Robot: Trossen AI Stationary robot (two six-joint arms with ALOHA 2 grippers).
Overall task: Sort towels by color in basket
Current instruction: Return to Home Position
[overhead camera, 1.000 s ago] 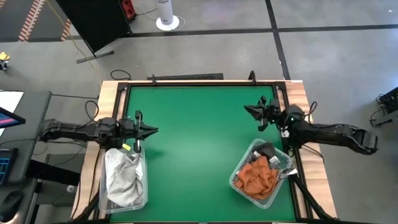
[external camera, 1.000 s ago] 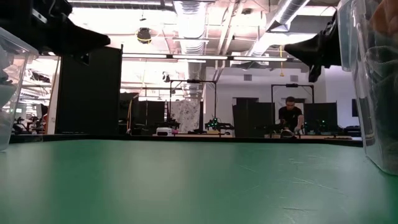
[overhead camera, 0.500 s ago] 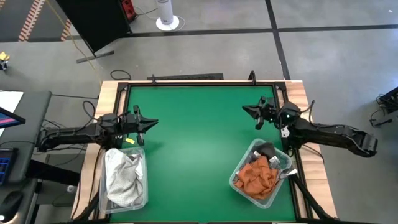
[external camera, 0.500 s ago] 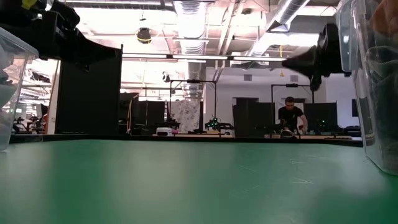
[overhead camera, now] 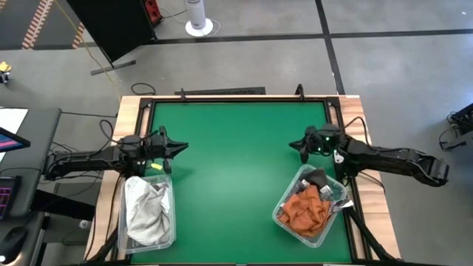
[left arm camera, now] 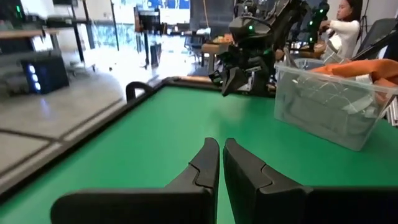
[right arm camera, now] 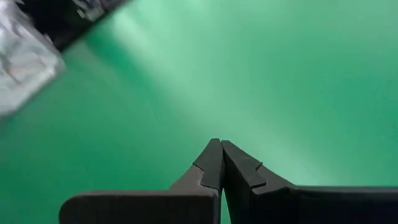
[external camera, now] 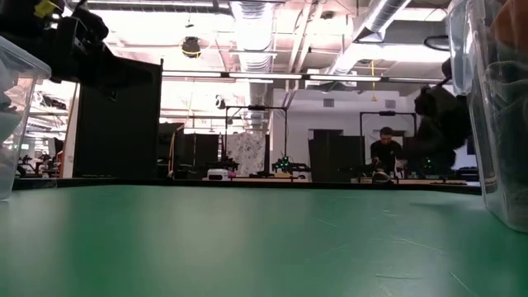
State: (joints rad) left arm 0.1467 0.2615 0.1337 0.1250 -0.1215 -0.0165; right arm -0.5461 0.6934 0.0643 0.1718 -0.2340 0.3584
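White and pale grey towels (overhead camera: pixel 145 210) lie piled in a clear bin (overhead camera: pixel 171 222) at the table's near left. Rust orange towels (overhead camera: pixel 304 209) fill a second clear bin (overhead camera: pixel 284 198) at the near right, with a dark grey towel (overhead camera: pixel 316 178) at its far end. My left gripper (overhead camera: pixel 182 146) is shut and level, just beyond the left bin's far end, with nothing between its fingers (left arm camera: pixel 210 163). My right gripper (overhead camera: pixel 293 144) is shut, tipped down toward the green table, beyond the right bin's far end; in the right wrist view its tips (right arm camera: pixel 219 148) hold nothing.
The green table top (overhead camera: pixel 236 170) lies bare between the two arms, framed by a wooden edge (overhead camera: pixel 133 107) with a dark rail. In the low view the bins' walls stand at the left (external camera: pixel 12 124) and right (external camera: pixel 495 107) borders. A person (external camera: pixel 385 157) is far off in the room.
My right gripper has tipped its fingers downward and sunk toward the table, staying shut. My left gripper has swung a little toward the table's far edge, off the left bin's far end. The towels and bins have not moved.
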